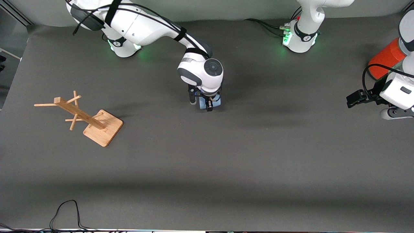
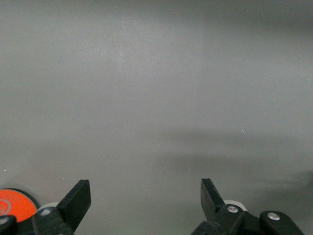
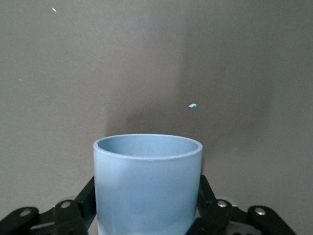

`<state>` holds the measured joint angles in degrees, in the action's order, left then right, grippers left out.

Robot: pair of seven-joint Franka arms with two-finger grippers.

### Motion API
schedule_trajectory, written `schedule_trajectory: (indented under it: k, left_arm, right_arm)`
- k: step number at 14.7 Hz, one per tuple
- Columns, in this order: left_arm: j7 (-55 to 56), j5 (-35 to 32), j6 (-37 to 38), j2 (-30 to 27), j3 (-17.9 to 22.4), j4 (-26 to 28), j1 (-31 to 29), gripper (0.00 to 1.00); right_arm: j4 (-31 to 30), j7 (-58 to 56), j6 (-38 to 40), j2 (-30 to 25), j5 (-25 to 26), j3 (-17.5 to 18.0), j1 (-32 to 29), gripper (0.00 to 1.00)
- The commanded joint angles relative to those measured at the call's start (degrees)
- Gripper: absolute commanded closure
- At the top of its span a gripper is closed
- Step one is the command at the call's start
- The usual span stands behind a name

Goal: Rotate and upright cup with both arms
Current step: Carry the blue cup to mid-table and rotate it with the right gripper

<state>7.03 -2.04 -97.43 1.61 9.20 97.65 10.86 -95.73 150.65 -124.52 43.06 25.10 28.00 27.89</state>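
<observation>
Table (image 1: 226,168): dark grey mat under everything; the right end effector is low over its middle, the left end effector is up at the left arm's end.
Right arm (image 1: 145,26): reaches from its green-lit base down to the cup, wrist pointing at the table, probably so the cup can be turned or handed over.
Left arm (image 1: 399,94): waits at its own end of the table, well apart from the cup, likely until the right arm presents it.
Mug tree (image 1: 87,118): wooden stand lying toward the right arm's end, well apart from the right end effector and not involved now.
Orange can (image 1: 386,58): just beside the left end effector; its round orange end shows at the edge of the left wrist view.
Right end effector (image 1: 201,104): fingers closed against the cup's two sides, gripping it.
Left end effector (image 2: 145,198): fingers spread wide, holding nothing.
Cup (image 3: 147,181): light blue, between the right end effector's fingers, open rim pointing away from the wrist; at or just above the table, and I cannot tell which.
Blue fleck (image 3: 193,105): tiny speck on the table past the cup's rim.
Writing: none readable on the cup, the can or the arms.
</observation>
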Motion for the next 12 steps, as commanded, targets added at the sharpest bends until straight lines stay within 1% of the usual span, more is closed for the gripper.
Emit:
schedule_trajectory:
  k: [1,2,5,7,8,9,10,11,12]
  left_arm:
    - [-0.2,-0.4,0.6,0.1,0.3,-0.8,0.2,0.0]
    - [-0.2,-0.4,0.7,0.1,0.3,-0.8,0.2,0.0]
    - [-0.2,-0.5,0.7,0.1,0.3,-0.8,0.1,0.0]
    - [-0.1,-0.5,0.6,0.1,0.3,-0.8,0.2,0.0]
    - [-0.1,-0.5,0.5,0.1,0.3,-0.8,0.2,0.0]
    - [-0.1,-0.4,0.3,0.1,0.3,-0.8,0.2,0.0]
    - [-0.1,-0.5,0.2,0.2,0.3,-0.8,0.3,0.0]
    - [-0.1,-0.4,0.2,0.2,0.3,-0.8,0.3,0.0]
    - [-0.1,-0.4,0.2,0.2,0.3,-0.8,0.5,0.0]
  right_arm:
    - [2.0,2.9,-0.7,1.0,1.9,0.1,0.7,0.08]
    - [2.1,3.2,-0.7,1.0,2.0,0.1,0.7,0.0]
    - [2.5,3.2,-0.4,0.1,1.9,0.2,0.6,0.0]
    - [5.0,1.3,0.6,-0.8,1.1,0.4,-0.2,0.0]
    - [6.1,-1.4,3.6,-1.5,0.9,1.1,-0.4,0.0]
    - [7.3,-5.3,6.6,-2.3,-0.1,2.4,-1.9,0.0]
    - [8.4,-11.0,8.9,-3.4,-3.5,4.2,-4.0,0.0]
    - [9.2,-16.2,10.6,-5.3,-8.1,5.0,-6.4,0.0]
    - [9.5,-20.5,11.7,-7.5,-11.5,5.0,-7.7,0.0]
